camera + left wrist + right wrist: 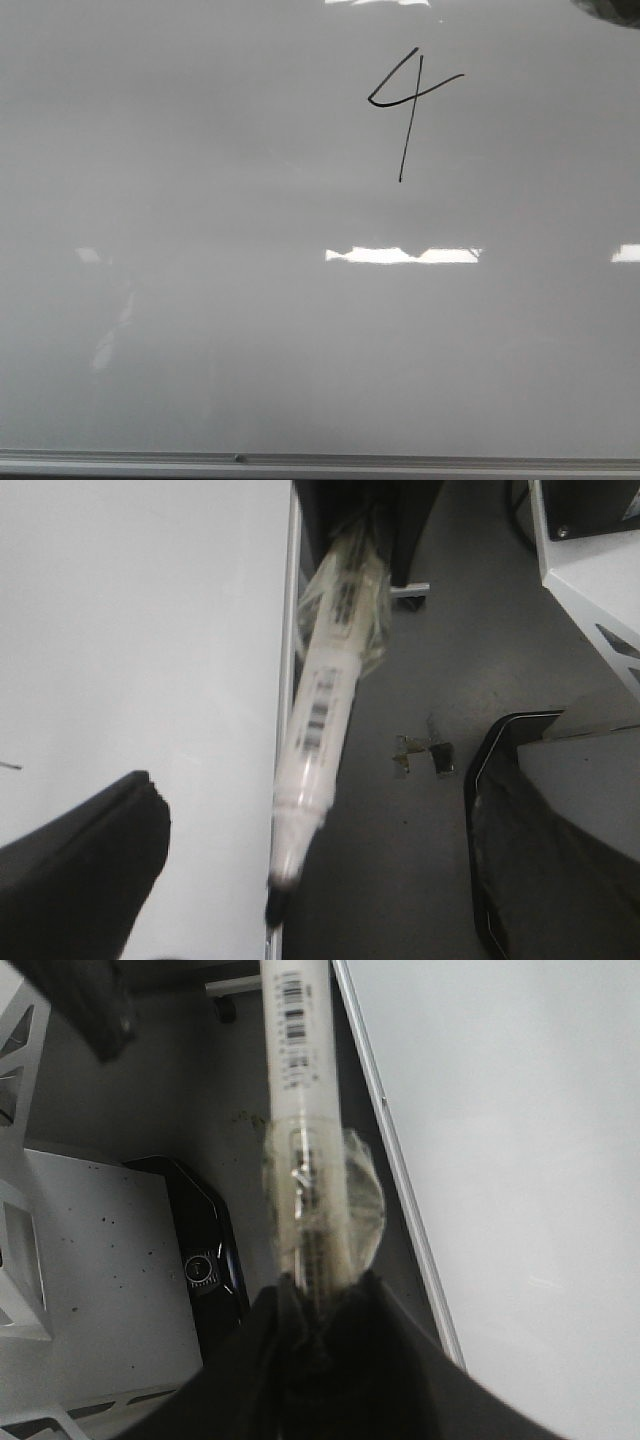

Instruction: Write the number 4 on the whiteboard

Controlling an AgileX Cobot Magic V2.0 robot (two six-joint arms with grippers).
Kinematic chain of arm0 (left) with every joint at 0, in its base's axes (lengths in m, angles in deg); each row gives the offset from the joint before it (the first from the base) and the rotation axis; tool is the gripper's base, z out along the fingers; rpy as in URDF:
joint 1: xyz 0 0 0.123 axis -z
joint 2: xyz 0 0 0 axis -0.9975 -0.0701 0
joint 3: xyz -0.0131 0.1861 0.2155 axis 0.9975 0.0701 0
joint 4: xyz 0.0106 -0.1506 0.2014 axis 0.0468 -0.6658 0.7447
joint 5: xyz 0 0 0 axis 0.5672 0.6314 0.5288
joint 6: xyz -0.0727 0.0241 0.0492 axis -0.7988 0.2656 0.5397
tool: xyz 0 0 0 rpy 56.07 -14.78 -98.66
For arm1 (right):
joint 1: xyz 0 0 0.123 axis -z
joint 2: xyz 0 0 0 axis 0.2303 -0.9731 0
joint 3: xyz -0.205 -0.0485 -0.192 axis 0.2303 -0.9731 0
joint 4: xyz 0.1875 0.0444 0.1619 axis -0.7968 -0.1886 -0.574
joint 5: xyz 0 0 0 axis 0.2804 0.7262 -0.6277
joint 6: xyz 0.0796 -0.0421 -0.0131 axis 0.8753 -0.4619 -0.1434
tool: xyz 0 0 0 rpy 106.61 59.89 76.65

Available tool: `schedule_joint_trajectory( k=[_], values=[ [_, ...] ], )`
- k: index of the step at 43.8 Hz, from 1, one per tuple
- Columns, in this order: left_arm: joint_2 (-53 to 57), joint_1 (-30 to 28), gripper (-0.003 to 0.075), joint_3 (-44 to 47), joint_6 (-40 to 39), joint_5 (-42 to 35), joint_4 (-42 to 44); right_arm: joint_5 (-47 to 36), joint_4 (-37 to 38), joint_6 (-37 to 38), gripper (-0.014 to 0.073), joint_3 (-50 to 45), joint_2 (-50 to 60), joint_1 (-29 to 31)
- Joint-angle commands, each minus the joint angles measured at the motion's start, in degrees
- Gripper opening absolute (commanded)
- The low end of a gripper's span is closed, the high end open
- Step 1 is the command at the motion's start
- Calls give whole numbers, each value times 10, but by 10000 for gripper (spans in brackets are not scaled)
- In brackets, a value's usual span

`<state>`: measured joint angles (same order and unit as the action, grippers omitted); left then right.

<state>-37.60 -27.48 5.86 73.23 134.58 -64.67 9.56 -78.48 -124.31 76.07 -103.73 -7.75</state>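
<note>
Black marker ink already forms the number 4 on the whiteboard, in the upper right part of the front view: an open top, a crossbar, and a long, slightly slanted upright stroke. Only a dark piece of an arm shows in that view, at the top right corner, so the writing itself looks finished; judging from this, little is left beyond parking the arms.

Each wrist view shows the same white marker. The left hand is open and empty; in front of it is the taped marker, its dark tip hanging off the board's edge, over the grey floor. The right hand is clenched on this same marker, taped at the grip and held beside the whiteboard's rim rather than on its face. The tip doesn't touch the board.
</note>
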Motion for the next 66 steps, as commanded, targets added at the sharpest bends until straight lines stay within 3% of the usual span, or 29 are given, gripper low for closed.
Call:
schedule_joint_trajectory(
  k=[1, 9, 24, 34, 37, 44, 50, 58, 66],
  values=[
    [-9, 10, 595, -38, 1, -31, -12, -15, -26, -7, -68, 16, 6, 0],
    [-34, 10, 515, -57, 1, -19, -35, -15, -26, -8, -68, 16, 6, 0],
    [-34, 9, 218, -57, 1, -17, -50, -15, -26, -8, -68, 16, 6, 0],
    [-34, 9, 71, -57, 1, -17, -51, -15, -26, -8, -50, 16, 6, 0],
    [-34, 9, 61, -57, 1, -17, -50, -15, -26, -8, 18, 16, 6, 0],
    [-34, 9, 62, -57, 1, -17, -49, -16, -26, -6, 356, 16, 6, 0],
    [-34, 9, 62, -57, -1, -9, -44, -20, -21, 0, 556, 16, 6, 2],
    [-34, 5, 62, -57, -80, 6, 59, -38, 19, 47, 581, 16, 7, 2],
    [-34, -32, 62, -57, -287, 34, 249, -57, 83, 114, 581, 16, 7, 2]
  ],
)
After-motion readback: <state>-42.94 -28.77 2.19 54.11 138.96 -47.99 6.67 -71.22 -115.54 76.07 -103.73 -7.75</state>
